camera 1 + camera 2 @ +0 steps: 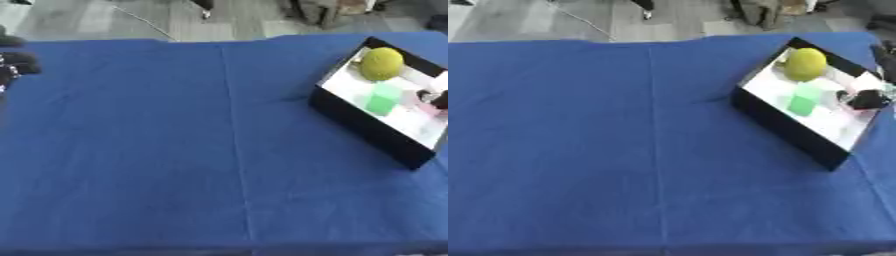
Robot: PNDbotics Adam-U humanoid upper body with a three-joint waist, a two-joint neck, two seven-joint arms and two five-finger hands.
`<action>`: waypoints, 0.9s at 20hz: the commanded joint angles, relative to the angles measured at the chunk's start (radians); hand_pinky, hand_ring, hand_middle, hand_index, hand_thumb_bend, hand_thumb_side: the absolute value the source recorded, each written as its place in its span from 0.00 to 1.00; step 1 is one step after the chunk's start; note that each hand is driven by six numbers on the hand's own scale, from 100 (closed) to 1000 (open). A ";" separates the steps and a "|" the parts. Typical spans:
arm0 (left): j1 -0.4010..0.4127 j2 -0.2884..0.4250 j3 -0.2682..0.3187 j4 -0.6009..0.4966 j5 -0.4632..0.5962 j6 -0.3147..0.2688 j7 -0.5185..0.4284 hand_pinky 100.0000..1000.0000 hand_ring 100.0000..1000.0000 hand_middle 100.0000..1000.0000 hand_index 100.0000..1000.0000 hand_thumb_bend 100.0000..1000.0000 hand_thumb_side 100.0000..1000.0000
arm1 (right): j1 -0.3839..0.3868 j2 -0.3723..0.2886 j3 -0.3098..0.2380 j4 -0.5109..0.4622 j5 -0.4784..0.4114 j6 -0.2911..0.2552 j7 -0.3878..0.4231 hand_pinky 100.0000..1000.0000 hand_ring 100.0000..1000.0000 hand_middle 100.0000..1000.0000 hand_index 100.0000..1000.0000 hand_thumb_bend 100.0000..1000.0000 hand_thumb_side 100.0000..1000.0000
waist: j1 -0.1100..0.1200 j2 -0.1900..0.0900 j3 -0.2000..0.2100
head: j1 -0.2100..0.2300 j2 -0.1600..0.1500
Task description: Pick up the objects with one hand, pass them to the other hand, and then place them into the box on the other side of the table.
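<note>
1. Blue cloth covers the worktop (579,150); the black box (785,127) at its right holds a yellow ball (805,63), green block (803,101) and a pink thing (864,111).
2. Right hand (866,99) reaches over the box; whether it grips anything, I cannot tell. Left hand (16,65) shows at the left edge, fingers unclear.
3. Pulling out carelessly could snag the box wall or knock the contents.

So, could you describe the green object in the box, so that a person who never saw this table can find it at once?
Look at the black box with a white floor, on the right side of the blue table. Inside, near the middle, lies a green block, just in front of the round yellow-green fruit. Its flat faces and brighter green set it apart from that round fruit.
</note>
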 commanded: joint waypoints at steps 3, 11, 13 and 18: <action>-0.004 0.012 0.006 -0.005 -0.004 0.000 -0.004 0.66 0.62 0.64 0.78 0.08 0.71 | -0.022 -0.064 -0.052 -0.093 0.097 -0.024 0.093 1.00 1.00 1.00 1.00 0.38 0.53 | -0.003 -0.023 -0.004 | 0.008 -0.002; -0.002 0.006 0.006 -0.005 -0.006 -0.001 -0.008 0.66 0.62 0.64 0.78 0.08 0.71 | -0.029 -0.045 -0.110 -0.245 0.211 -0.051 0.228 1.00 1.00 1.00 1.00 0.38 0.46 | -0.002 -0.023 -0.007 | 0.020 -0.002; -0.001 0.003 0.005 -0.005 -0.008 -0.001 -0.009 0.66 0.62 0.64 0.78 0.08 0.71 | -0.035 -0.035 -0.126 -0.294 0.213 -0.057 0.259 1.00 0.99 1.00 1.00 0.38 0.39 | -0.001 -0.023 -0.008 | 0.029 -0.002; -0.005 -0.009 0.001 -0.012 -0.023 -0.014 -0.013 0.66 0.62 0.64 0.78 0.05 0.69 | -0.055 0.059 -0.190 -0.433 0.166 -0.082 0.203 0.96 0.97 1.00 1.00 0.31 0.00 | 0.004 -0.023 -0.016 | 0.068 -0.002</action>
